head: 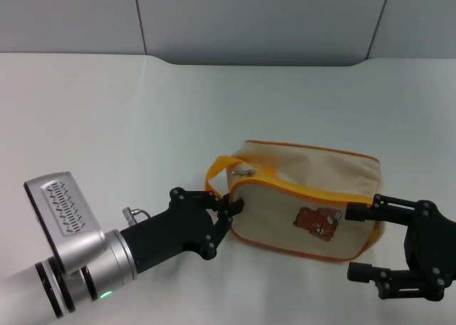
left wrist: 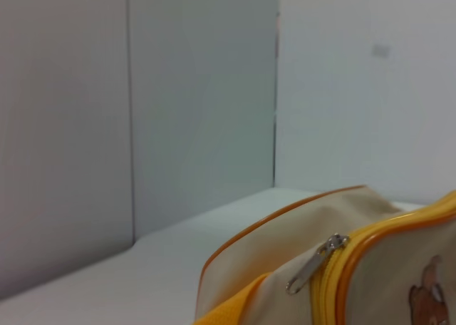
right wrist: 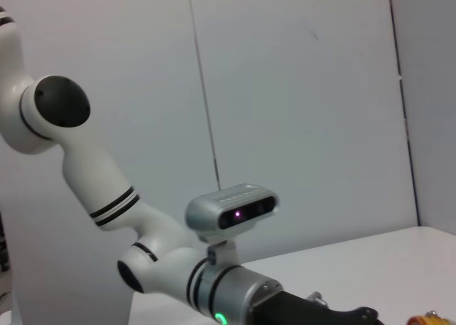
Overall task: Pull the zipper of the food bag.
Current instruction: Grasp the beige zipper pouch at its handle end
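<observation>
The food bag (head: 299, 175), beige with orange piping and a brown bear print (head: 317, 222), lies on the white table right of centre. Its orange loop handle (head: 219, 168) is at its left end. The zipper (head: 313, 192) runs along the top rim, and its silver pull (head: 244, 173) lies free near the handle. It also shows in the left wrist view (left wrist: 313, 264). My left gripper (head: 229, 209) has its fingertips together against the bag's left end, just below the pull. My right gripper (head: 354, 241) is open, its jaws straddling the bag's near right corner.
The white table (head: 142, 111) stretches back to grey wall panels (head: 256, 18). The left arm's wrist camera (head: 64, 211) sits at the near left and also shows in the right wrist view (right wrist: 231, 209).
</observation>
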